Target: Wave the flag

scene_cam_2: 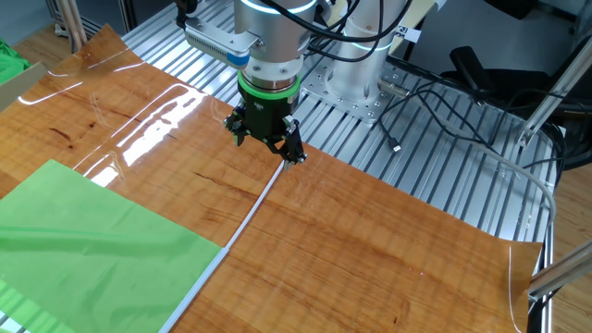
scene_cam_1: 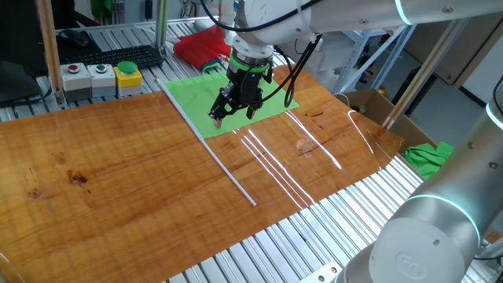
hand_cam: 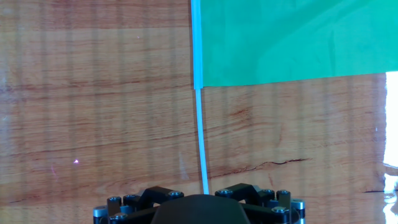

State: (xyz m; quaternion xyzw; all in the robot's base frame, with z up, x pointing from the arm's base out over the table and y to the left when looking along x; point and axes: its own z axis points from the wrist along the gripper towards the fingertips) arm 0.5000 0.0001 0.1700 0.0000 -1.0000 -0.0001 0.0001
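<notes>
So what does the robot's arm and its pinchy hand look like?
The robot arm is smooth silvery white and round like a fat tube. A bright green ring sits just above the black two-finger gripper, which has chunky angular parts. Black cables loop down beside the wrist. Another joint near one fixed camera shows a pale blue-green glowing ring.

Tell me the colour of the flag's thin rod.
Pale grey thin rod, clearest in the fixed views.

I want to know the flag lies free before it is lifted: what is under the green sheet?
The bright green rectangular sheet lies flat on the wooden tabletop, its thin pale rod alongside. Whatever lies beneath is covered.
</notes>
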